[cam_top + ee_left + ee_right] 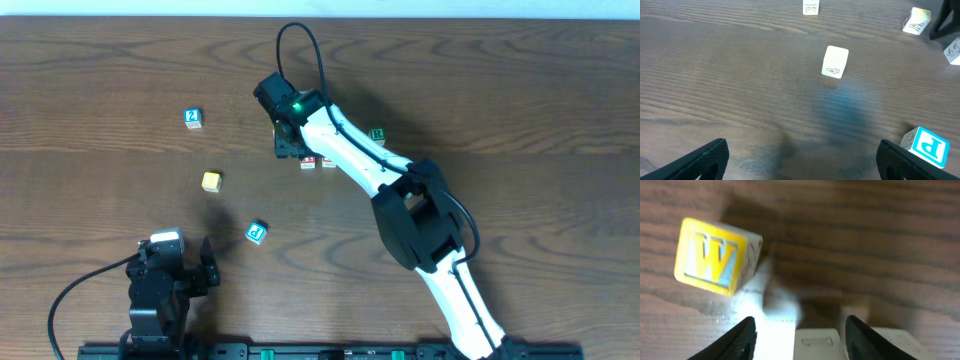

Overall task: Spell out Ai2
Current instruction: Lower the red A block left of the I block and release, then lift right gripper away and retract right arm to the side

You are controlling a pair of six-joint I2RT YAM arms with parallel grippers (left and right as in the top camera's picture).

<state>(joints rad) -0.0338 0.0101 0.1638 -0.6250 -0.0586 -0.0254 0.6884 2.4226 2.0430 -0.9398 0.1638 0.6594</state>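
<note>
My right gripper (pixel 287 146) (pixel 800 336) is open, low over the table at the upper middle. A white block with an outlined letter (pixel 817 344) lies between its fingers, and glare hides the gap on the left. A yellow "W" block (pixel 715 255) sits just ahead to the left. Two red-and-white blocks (pixel 308 162) (pixel 328 160) lie beside the gripper. A blue "2" block (pixel 193 118) lies far left. My left gripper (pixel 207 272) (pixel 802 162) is open and empty at the bottom left. The left wrist view shows an "A" block (pixel 916 21) at the top right.
A yellow block (pixel 210 181) shows a white side in the left wrist view (pixel 835 62). A blue "P" block (pixel 257 233) (pixel 927 145) lies right of my left gripper. A green block (pixel 378 134) sits behind the right arm. Another white block (pixel 892 342) lies outside the right finger.
</note>
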